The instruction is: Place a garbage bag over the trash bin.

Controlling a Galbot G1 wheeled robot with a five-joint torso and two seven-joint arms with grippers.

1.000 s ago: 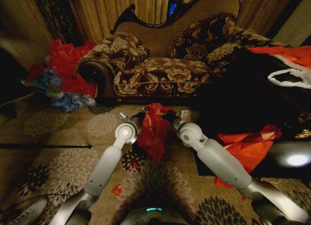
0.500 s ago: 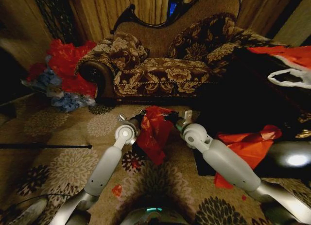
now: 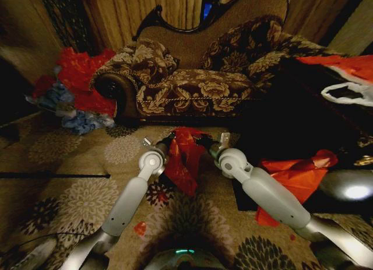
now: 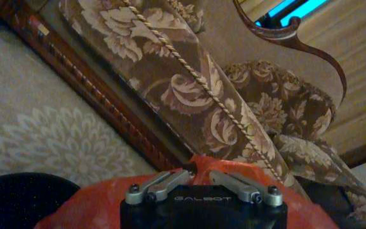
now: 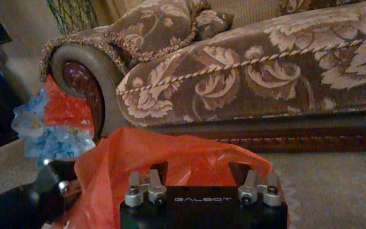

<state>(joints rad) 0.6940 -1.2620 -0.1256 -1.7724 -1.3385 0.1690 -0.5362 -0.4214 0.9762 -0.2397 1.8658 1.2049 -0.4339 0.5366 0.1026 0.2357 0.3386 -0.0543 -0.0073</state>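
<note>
before a floral sofa, on patterned carpet, the thin glossy red garbage bag is gripped by left end effector, with right end effector closing on it; fitting over a bin is judged not yet done.

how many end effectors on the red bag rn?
1. The left end effector holds the garbage bag at its left edge and the right end effector is still closing on its right edge, on the carpet before the sofa. The bag may hide the fingertips.

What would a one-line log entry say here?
end effector: left | holding: crinkly red plastic garbage bag, right one closing on it | above: floral carpet
</note>
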